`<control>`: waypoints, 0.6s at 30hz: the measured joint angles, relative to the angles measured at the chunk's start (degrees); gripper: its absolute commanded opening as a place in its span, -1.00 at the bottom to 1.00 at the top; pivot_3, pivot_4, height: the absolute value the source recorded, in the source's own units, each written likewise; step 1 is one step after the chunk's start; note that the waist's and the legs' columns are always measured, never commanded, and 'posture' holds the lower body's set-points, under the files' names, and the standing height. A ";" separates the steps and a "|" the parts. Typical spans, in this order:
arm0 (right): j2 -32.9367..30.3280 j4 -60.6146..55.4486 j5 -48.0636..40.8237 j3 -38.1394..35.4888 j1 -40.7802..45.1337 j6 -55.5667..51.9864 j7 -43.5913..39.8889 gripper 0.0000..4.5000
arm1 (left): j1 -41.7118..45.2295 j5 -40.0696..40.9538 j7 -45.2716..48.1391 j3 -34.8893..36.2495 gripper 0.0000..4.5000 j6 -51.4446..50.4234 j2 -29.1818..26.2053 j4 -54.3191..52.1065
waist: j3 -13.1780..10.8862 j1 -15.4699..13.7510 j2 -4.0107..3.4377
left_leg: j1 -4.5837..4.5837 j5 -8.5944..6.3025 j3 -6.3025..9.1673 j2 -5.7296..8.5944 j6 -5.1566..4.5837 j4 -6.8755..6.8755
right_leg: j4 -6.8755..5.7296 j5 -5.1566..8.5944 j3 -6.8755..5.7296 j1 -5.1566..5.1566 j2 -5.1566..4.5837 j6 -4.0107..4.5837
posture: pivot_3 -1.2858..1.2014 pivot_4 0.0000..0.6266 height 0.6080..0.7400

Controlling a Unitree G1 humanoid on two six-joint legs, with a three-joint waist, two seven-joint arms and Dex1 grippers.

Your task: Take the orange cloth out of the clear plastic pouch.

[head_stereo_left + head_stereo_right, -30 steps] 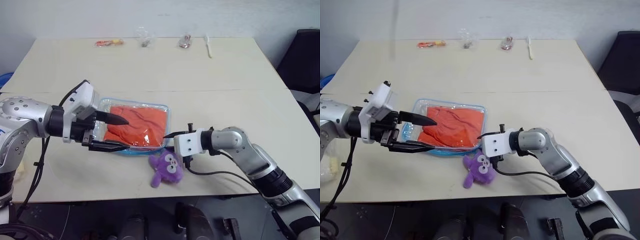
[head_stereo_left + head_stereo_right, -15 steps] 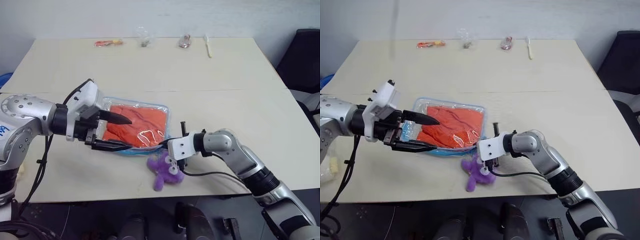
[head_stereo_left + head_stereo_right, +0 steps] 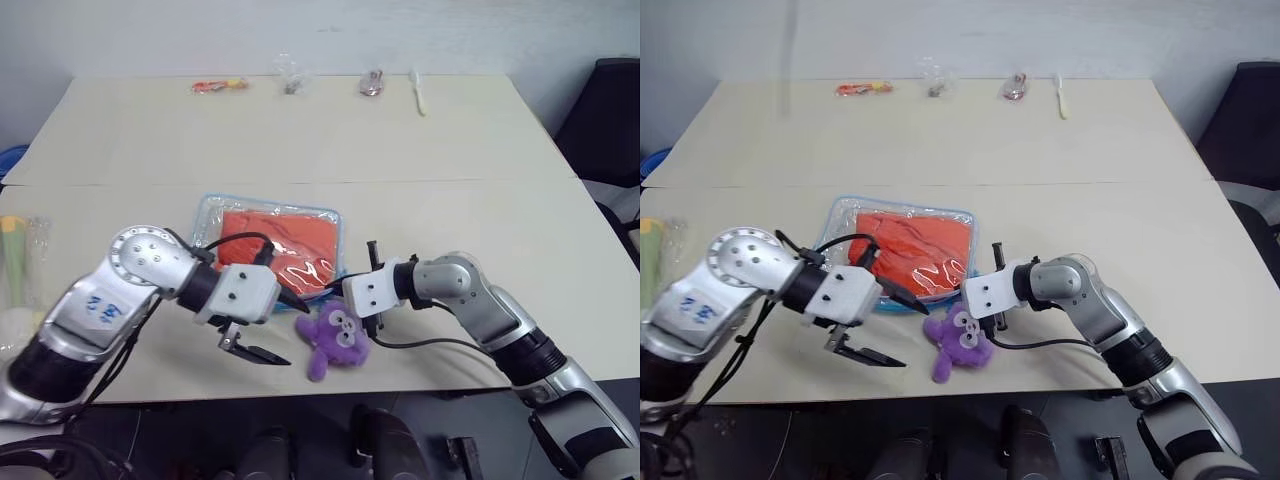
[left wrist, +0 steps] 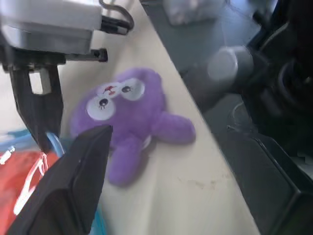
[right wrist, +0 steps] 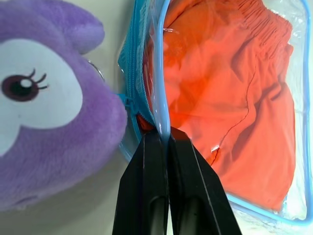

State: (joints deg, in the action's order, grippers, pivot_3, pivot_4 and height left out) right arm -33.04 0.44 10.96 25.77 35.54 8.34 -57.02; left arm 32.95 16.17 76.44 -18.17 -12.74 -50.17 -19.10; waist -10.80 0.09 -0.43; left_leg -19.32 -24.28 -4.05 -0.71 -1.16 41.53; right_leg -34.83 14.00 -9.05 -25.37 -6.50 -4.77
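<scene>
Beige table (image 3: 420,150), pouch near the middle.
Right gripper (image 5: 164,134) pinches clear plastic pouch (image 3: 215,215) blue rim; orange cloth (image 3: 290,240) inside it. Left gripper (image 3: 275,325) spread wide beside purple plush toy (image 3: 335,338).

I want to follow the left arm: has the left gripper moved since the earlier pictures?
Yes. The left gripper, open, has swung from the clear plastic pouch's left end toward the table's near edge, beside the purple plush toy.

One orange cloth (image 3: 282,243); one clear plastic pouch (image 3: 208,213); one purple plush toy (image 3: 335,337); four small items at twelve o'clock: orange-red packet (image 3: 218,86), crumpled wrapper (image 3: 289,73), small wrapped item (image 3: 371,82), white utensil (image 3: 416,90).
</scene>
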 measured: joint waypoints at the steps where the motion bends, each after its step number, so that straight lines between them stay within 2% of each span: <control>1: -0.02 -0.02 0.00 -0.05 -0.06 -0.17 -0.13 -0.99 | 0.32 -2.20 0.49 -1.42 0.72 3.46 1.25 1.97 | 0.00 0.02 0.00 | 0.00 0.00 -0.02 0.00 0.00 0.00 | 0.00 0.00 0.00 0.00 0.01 0.00 | 0.03 -0.52 1.00; 7: -0.08 0.03 -0.01 -0.13 0.06 -0.94 -0.46 -0.99 | 3.31 -8.96 1.18 -5.90 0.72 13.57 8.74 9.33 | 0.00 -0.05 0.00 | -0.02 0.00 -0.02 0.00 -0.01 0.05 | -0.03 0.00 -0.02 0.00 -0.02 -0.01 | 0.03 -0.52 1.00; 12: -0.08 0.66 0.11 -0.17 0.48 -1.04 -0.46 -0.99 | 5.75 -11.62 3.36 -7.20 0.72 20.69 10.62 15.53 | 0.00 -0.09 0.00 | -0.01 0.00 0.00 0.00 -0.01 0.06 | -0.07 0.00 -0.03 0.00 -0.04 -0.01 | 0.03 -0.52 1.00; 18: -0.04 0.99 0.13 -0.27 1.23 -1.71 -0.29 -0.99 | 7.28 -12.26 5.08 -7.74 0.72 19.64 11.95 17.78 | 0.00 -0.05 0.00 | -0.02 0.00 0.03 -0.01 -0.02 0.08 | -0.09 0.00 -0.06 0.00 -0.04 -0.01 | 0.03 -0.52 1.00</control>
State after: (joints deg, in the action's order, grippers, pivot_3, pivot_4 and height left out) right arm -33.08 1.43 11.09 25.51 36.77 6.63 -57.31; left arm 40.23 3.91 81.53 -25.91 6.89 -38.22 -1.32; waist -10.80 0.04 -0.42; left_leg -19.34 -24.27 -4.02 -0.72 -1.18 41.61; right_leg -34.92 14.00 -9.11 -25.37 -6.53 -4.78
